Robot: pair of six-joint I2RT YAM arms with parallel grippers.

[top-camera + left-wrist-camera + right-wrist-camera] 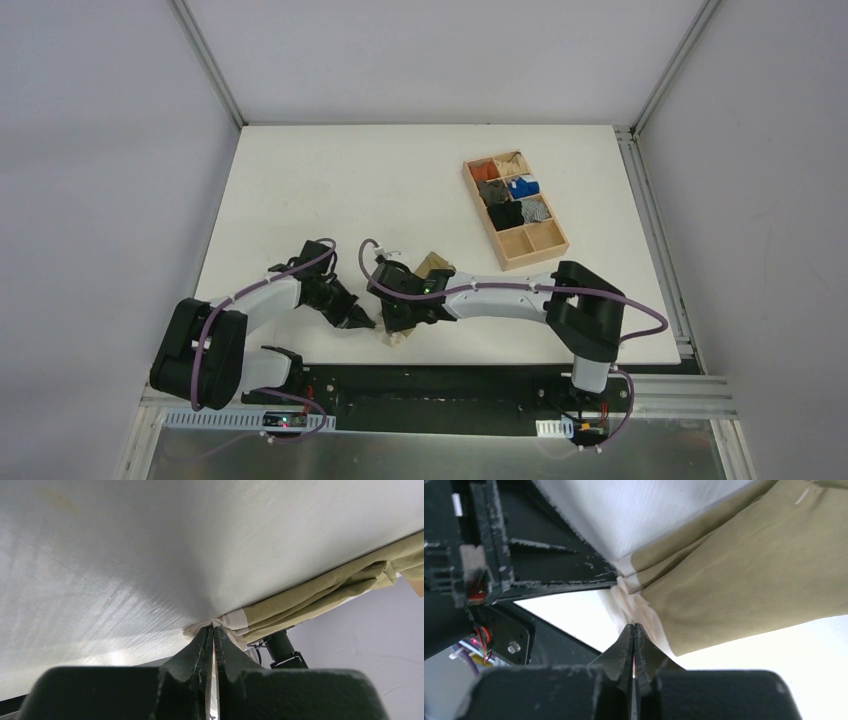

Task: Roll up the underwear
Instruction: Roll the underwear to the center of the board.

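Left claw [214,628] is clamped on underwear [320,594] waistband; right claw [634,628] is closed, hold unconfirmed; fabric could be dropped through slippage.

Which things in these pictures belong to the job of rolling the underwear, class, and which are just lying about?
Job: underwear; left jaws and right jaws, both shut on its cream waistband.
Lying about: wooden tray; in it, orange bundle, blue bundle, black bundle, grey bundle.

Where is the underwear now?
Top view: the underwear lies at the table's near edge, centre, between the left gripper and right gripper, left of the tray.
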